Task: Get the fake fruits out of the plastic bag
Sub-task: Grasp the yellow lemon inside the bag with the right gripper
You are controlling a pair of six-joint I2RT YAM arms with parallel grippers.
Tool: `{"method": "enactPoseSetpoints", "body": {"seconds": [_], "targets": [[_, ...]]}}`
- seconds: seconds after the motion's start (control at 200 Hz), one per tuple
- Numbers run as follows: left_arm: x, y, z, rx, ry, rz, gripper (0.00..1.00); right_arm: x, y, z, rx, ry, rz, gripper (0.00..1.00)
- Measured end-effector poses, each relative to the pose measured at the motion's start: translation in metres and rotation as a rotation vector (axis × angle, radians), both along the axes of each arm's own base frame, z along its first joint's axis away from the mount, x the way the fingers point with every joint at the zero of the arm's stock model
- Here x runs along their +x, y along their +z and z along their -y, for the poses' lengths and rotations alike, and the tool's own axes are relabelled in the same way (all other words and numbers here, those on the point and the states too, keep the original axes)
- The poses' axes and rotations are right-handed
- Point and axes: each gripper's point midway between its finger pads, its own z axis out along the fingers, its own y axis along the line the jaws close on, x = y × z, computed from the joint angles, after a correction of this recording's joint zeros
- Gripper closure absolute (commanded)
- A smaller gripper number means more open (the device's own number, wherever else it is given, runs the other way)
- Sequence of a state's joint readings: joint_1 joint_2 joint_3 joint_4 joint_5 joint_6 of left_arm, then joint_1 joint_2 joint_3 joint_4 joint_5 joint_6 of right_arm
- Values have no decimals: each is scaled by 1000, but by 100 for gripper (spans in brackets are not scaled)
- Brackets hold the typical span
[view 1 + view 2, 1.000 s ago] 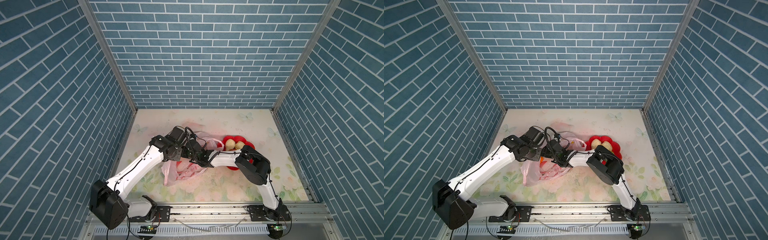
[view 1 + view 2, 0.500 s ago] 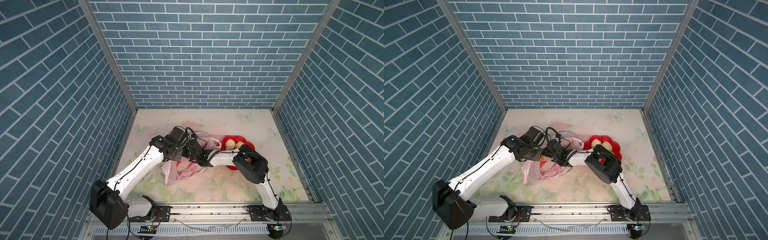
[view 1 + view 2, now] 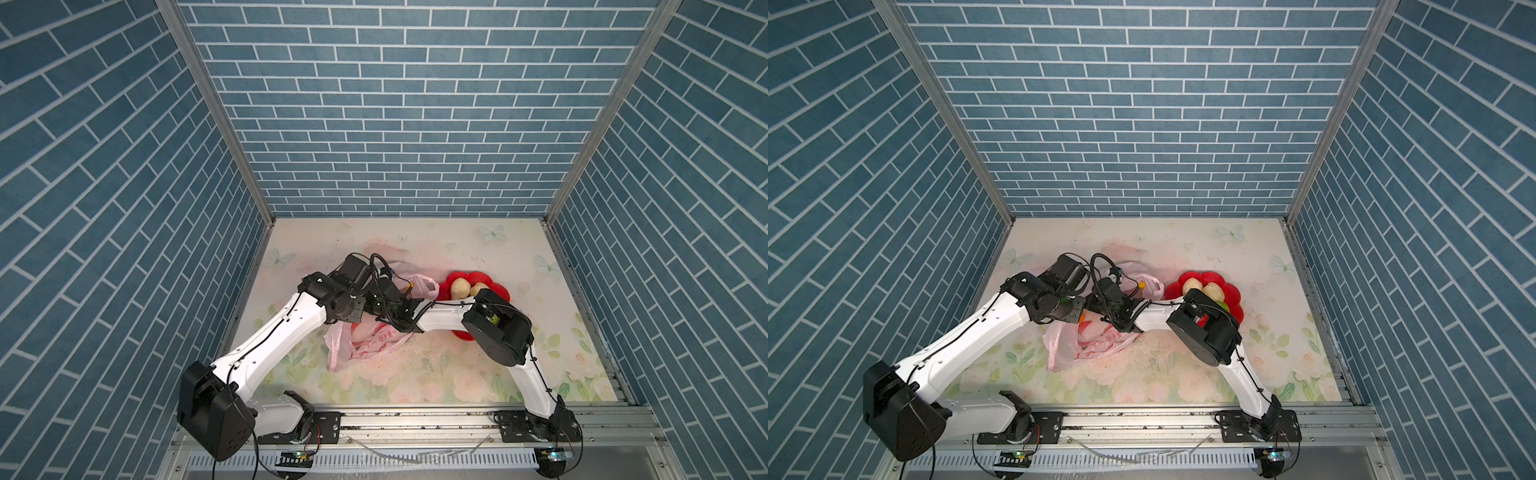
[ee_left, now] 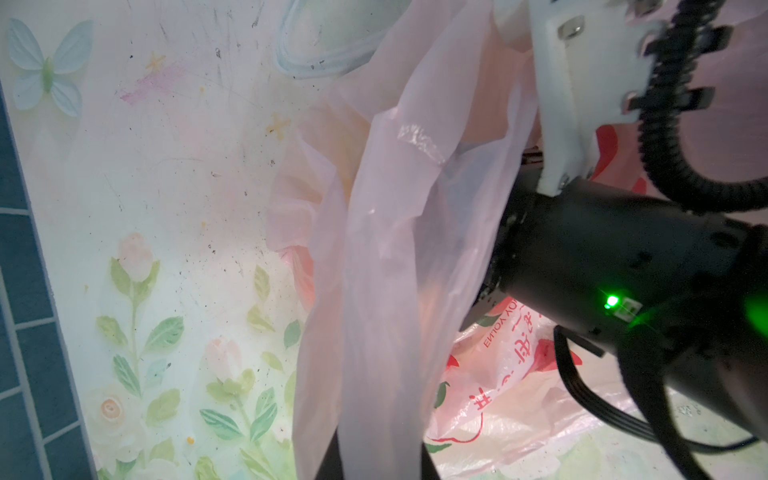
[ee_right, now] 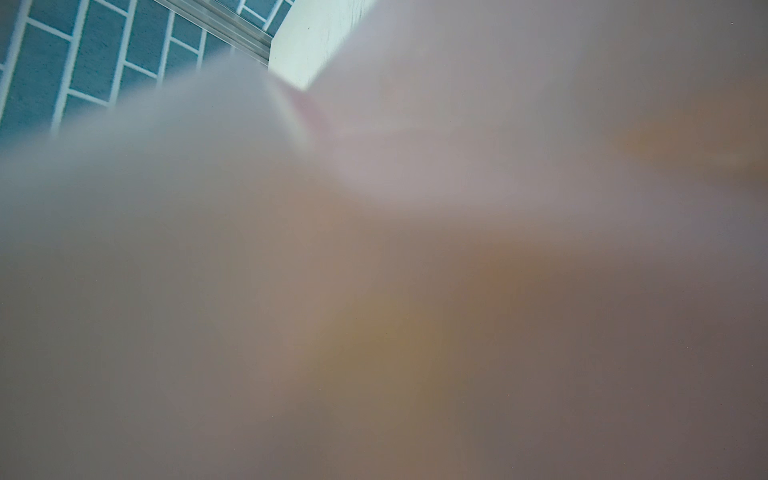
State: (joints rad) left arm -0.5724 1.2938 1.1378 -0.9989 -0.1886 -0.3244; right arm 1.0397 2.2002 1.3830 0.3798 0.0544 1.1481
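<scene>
You have the left gripper (image 4: 377, 468) clamped on the thin translucent pink plastic bag (image 3: 374, 343) lying mid-table and the right gripper (image 3: 380, 291) buried inside it, jaws unreadable, where closing blind risks pinching film with the orange fake fruit (image 3: 1085, 319) and dragging the bag.

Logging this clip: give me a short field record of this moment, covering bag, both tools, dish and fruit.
bag: pink plastic bag, one side lifted
left: left tool shut on the bag film, holding it up
right: right tool inside the bag mouth; tips hidden, grip unclear
dish: red flower-shaped dish, beside the bag
fruit out: two cream fruits and a green one, partly hidden, in the dish
fruit in bag: orange shape shows through the film; count unclear
</scene>
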Motion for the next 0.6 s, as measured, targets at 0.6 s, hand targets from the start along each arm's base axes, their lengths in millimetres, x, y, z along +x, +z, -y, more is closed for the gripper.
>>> {"method": "enactPoseSetpoints", "body": {"seconds": [0.6], "targets": [[1, 0, 0, 0, 1, 3, 81, 0, 0, -1, 10, -2, -13, 61]]}}
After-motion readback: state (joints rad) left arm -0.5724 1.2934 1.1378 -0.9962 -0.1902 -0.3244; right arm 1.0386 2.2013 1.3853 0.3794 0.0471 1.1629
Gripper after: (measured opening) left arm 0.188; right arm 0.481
